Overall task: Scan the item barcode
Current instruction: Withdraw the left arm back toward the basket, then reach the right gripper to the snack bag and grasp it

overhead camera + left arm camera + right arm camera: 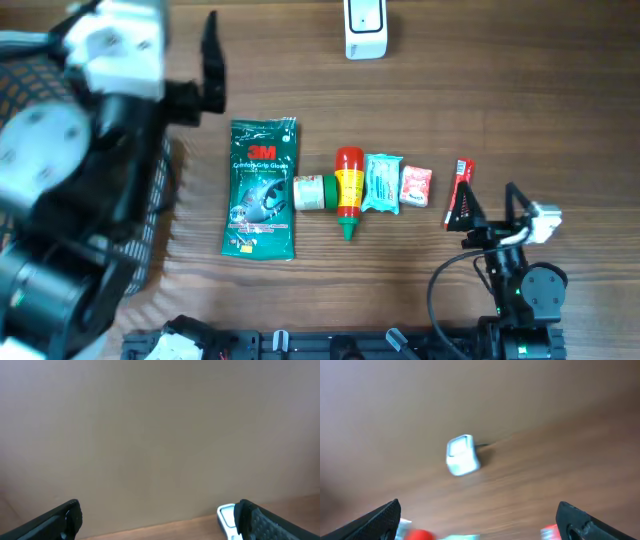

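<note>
Jaws stand wide apart, empty, on left gripper (157,510) and right gripper (479,510); 6 items (348,190) lie in a row on the table (470,90), gloves packet (262,190) leftmost, scanner (365,28) beyond; middle ones touch, so a pinch could drag 2 along.

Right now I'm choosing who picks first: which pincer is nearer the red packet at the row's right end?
Right. The right pincer sits open just beside the red packet, at its right edge; the left pincer is far off at upper left, near the grey basket.
</note>
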`<action>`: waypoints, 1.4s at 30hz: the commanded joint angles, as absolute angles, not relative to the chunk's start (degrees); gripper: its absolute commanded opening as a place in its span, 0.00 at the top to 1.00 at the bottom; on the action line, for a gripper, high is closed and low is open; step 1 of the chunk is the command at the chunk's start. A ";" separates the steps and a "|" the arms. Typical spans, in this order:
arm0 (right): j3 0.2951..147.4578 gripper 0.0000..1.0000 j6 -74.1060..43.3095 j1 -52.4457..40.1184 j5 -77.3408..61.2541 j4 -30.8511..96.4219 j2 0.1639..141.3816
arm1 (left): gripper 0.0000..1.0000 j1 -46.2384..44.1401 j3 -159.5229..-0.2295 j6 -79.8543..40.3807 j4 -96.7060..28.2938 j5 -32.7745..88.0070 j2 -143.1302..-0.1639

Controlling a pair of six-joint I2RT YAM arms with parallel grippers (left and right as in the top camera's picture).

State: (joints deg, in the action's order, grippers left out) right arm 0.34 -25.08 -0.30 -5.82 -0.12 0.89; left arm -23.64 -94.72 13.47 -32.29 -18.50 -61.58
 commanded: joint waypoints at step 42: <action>38.35 0.46 -32.80 -1.06 -25.28 23.22 59.94 | 0.00 9.28 -47.66 -11.64 -15.29 7.62 -0.25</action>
State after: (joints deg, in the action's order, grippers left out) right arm 32.12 -41.15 -0.34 -27.18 21.65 54.28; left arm 10.83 -48.58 -11.07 -15.18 9.08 -0.49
